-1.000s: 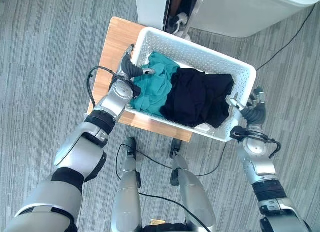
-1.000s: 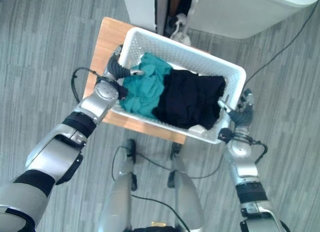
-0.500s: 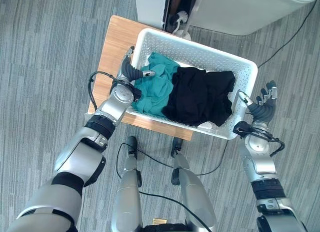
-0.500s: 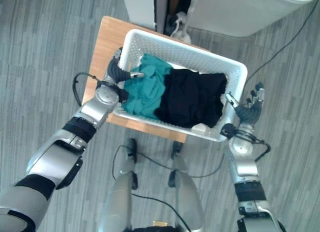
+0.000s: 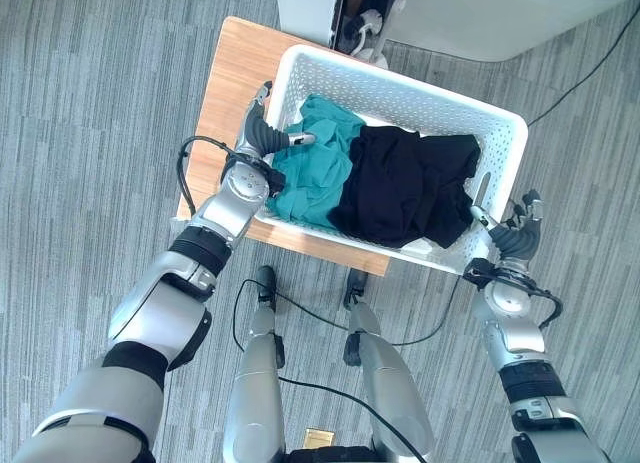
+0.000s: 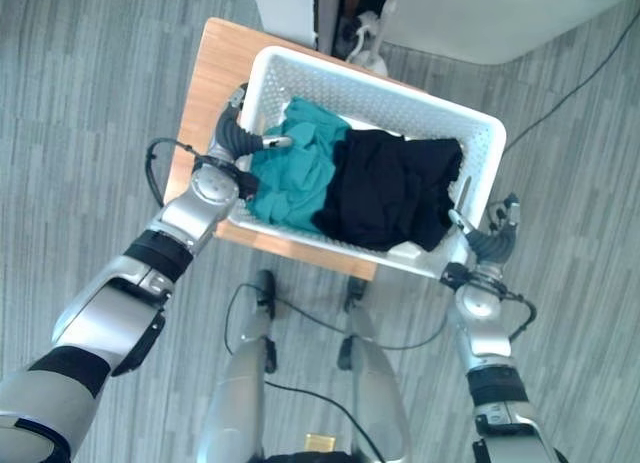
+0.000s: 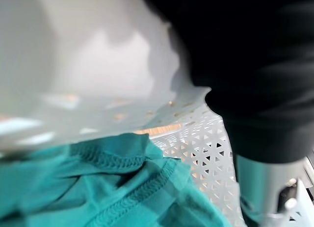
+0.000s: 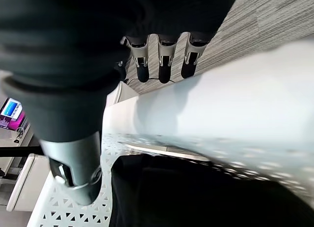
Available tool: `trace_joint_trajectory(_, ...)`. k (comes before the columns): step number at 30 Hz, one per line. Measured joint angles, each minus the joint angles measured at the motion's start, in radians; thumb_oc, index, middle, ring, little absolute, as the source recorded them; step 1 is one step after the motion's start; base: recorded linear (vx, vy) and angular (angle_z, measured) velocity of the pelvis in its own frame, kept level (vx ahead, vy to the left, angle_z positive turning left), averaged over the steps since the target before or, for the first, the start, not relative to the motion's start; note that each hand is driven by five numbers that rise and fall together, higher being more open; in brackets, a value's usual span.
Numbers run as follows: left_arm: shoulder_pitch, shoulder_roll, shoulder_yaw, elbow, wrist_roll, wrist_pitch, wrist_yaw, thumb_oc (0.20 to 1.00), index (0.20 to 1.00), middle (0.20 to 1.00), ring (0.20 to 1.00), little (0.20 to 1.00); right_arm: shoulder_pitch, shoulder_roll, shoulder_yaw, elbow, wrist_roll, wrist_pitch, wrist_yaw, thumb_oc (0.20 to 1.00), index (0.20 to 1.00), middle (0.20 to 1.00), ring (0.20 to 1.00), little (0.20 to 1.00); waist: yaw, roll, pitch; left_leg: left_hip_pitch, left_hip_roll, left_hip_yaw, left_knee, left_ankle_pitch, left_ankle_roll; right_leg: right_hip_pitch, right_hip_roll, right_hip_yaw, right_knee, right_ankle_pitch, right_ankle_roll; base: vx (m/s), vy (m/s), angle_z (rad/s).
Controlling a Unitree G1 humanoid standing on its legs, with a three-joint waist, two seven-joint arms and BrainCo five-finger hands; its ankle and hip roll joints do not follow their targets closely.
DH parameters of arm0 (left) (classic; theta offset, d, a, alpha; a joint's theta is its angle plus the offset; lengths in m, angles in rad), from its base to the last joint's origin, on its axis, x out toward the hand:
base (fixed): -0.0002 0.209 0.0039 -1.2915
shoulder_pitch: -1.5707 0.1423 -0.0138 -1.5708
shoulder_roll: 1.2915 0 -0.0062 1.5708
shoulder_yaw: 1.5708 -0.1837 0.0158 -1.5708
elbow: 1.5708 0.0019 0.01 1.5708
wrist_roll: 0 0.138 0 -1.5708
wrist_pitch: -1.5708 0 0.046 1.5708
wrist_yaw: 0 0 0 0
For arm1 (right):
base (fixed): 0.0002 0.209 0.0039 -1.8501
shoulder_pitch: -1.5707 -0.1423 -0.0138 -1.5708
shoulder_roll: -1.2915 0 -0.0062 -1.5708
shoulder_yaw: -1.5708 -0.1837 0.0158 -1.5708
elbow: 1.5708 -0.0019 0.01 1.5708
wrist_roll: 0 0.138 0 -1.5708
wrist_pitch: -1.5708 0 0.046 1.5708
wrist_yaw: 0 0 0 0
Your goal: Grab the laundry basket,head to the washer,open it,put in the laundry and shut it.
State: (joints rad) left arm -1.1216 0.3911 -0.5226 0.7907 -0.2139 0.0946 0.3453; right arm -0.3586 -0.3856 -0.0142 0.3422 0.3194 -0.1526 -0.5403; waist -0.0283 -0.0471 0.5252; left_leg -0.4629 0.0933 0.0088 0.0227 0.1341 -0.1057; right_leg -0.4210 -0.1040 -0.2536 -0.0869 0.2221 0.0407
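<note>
Centre frame on a wooden table (image 5: 232,78), the rigid, likely light laundry basket (image 5: 432,102) of soft clothes is flanked at opposite rims by left hand (image 5: 262,141) and right hand (image 5: 508,240), fingers (image 8: 142,65) spread.

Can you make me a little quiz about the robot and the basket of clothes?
1. True or false: the white laundry basket rests on the wooden table.
2. Which cloth lies nearest the left hand? A) the teal cloth B) the black cloth C) a red cloth
3. Fill in: the right hand is at the basket's rim with its thumb inside and its fingers ____ the wall.

Key:
1. True.
2. A. The thumb of that hand lies on the teal cloth.
3. Outside, as the right wrist view shows.
</note>
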Motion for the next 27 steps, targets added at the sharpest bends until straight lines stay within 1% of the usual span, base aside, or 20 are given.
trace_joint_trajectory(6,0.0,-0.001,0.0,-0.031,0.026,0.004,-0.002,1.0,1.0,1.0,1.0,1.0,-0.07,-0.033,-0.001,0.001,-0.022,0.003,-0.003,1.0,1.0,1.0,1.0,1.0,0.012,0.002,0.0,-0.016,0.0,-0.002,0.005,0.0,0.0,-0.012,0.0,-0.001,0.0,0.002,-0.002,0.0,0.0,0.0)
trace_joint_trajectory(12,-0.002,-0.002,-0.001,-0.046,0.026,0.008,-0.002,1.0,1.0,1.0,1.0,1.0,-0.151,-0.05,0.026,0.067,-0.041,0.038,-0.005,1.0,1.0,1.0,1.0,1.0,0.018,0.003,0.0,-0.025,0.0,-0.005,0.009,0.0,0.0,-0.018,0.0,-0.004,0.0,0.004,-0.003,0.0,0.0,0.0)
trace_joint_trajectory(17,-0.003,-0.003,-0.001,-0.046,0.026,0.013,0.001,1.0,1.0,1.0,1.0,1.0,-0.145,-0.051,0.037,0.082,-0.041,0.051,-0.008,1.0,1.0,1.0,1.0,1.0,0.017,0.003,0.0,-0.025,0.0,-0.005,0.009,0.0,0.0,-0.017,0.001,-0.004,0.0,0.004,-0.003,0.0,0.0,0.0)
trace_joint_trajectory(22,-0.005,-0.003,-0.001,-0.045,0.024,0.018,0.003,1.0,1.0,1.0,1.0,1.0,-0.086,-0.025,0.041,0.07,-0.031,0.05,-0.013,1.0,1.0,1.0,1.0,1.0,0.015,0.003,0.0,-0.025,0.0,-0.007,0.011,0.0,0.0,-0.015,0.001,-0.006,0.0,0.005,-0.004,0.0,0.0,0.0)
trace_joint_trajectory(24,-0.005,-0.002,-0.001,-0.045,0.022,0.018,0.004,1.0,1.0,1.0,1.0,1.0,-0.044,-0.001,0.036,0.055,0.006,0.042,-0.011,1.0,1.0,1.0,1.0,1.0,0.014,0.003,0.0,-0.025,0.0,-0.009,0.011,0.0,0.0,-0.014,0.001,-0.006,0.0,0.005,-0.004,0.0,0.0,0.0)
trace_joint_trajectory(27,-0.005,-0.001,-0.001,-0.043,0.017,0.018,0.004,1.0,1.0,1.0,1.0,1.0,-0.03,0.005,0.038,0.059,0.05,0.039,-0.002,1.0,1.0,1.0,1.0,1.0,0.013,0.003,0.0,-0.025,-0.001,-0.01,0.012,0.0,0.0,-0.013,0.0,-0.006,0.0,0.005,-0.003,0.05,0.001,0.0)
